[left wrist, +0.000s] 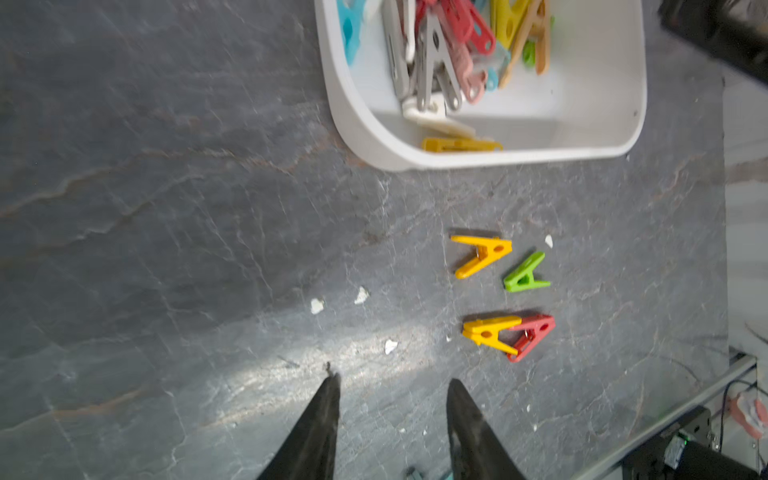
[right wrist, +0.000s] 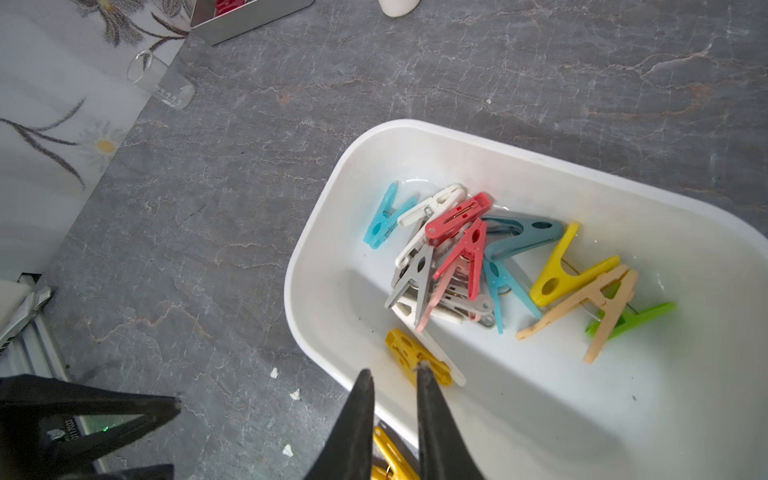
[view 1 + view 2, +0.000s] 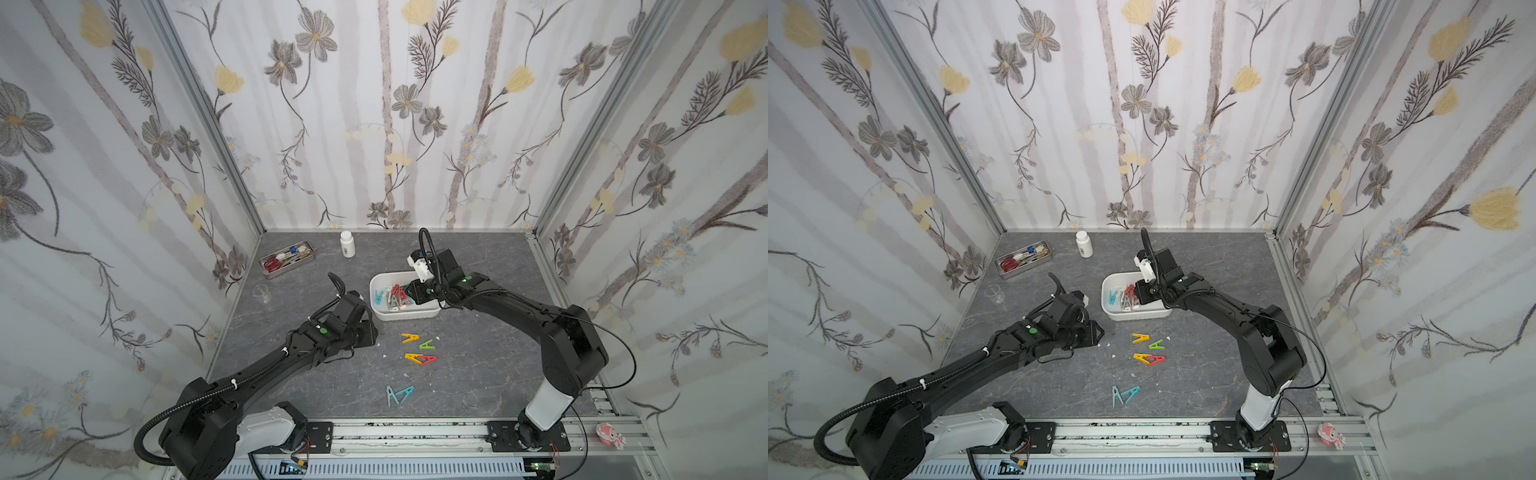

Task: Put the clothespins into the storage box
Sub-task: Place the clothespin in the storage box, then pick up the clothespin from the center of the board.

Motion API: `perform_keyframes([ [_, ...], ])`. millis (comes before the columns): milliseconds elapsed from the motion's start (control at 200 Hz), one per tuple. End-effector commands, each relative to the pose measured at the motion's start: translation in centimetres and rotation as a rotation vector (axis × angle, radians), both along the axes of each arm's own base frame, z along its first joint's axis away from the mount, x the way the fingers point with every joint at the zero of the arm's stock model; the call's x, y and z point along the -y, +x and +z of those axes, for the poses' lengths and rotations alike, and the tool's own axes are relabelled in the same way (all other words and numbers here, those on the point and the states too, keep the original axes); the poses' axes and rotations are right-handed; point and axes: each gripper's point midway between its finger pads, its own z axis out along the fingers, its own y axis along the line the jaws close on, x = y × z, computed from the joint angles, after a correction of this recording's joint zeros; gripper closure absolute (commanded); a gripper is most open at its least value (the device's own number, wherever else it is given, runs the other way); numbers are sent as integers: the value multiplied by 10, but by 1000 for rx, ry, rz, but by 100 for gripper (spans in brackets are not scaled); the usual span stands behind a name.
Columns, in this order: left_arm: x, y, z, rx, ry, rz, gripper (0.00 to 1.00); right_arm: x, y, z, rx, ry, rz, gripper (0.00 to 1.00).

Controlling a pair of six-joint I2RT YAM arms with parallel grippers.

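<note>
Top views: in both top views I'm seeing the right gripper [image 3: 409, 293] hanging over the storage box [image 3: 405, 316] and the left gripper [image 3: 371, 332] hovering just beside it.
Left wrist: the left jaws are standing well apart, gripping nothing. Four clothespins [image 1: 482, 253] are lying just outside the box.
Right wrist: the right jaws are standing slightly apart, clamping nothing, over the box's rim. More clothespins are lying heaped inside.

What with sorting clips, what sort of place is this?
Probably a robot test cell: wallpapered panels on an aluminium frame enclose a grey tabletop, with left arm and right arm on a rail.
</note>
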Motion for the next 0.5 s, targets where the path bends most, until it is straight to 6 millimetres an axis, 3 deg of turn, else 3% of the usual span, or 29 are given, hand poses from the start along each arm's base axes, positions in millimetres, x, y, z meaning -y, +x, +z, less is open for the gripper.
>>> perform_keyframes([
  [0, 6, -24, -11, -55, 24, -11, 58, -1, 0, 10, 37, 28, -19, 79],
  [210, 23, -81, -30, -142, 36, -58, 60, 4, -8, 10, 51, 42, -29, 78],
  [495, 37, -140, -50, -222, 61, -93, 58, -1, -8, 15, 63, 84, -24, 79],
])
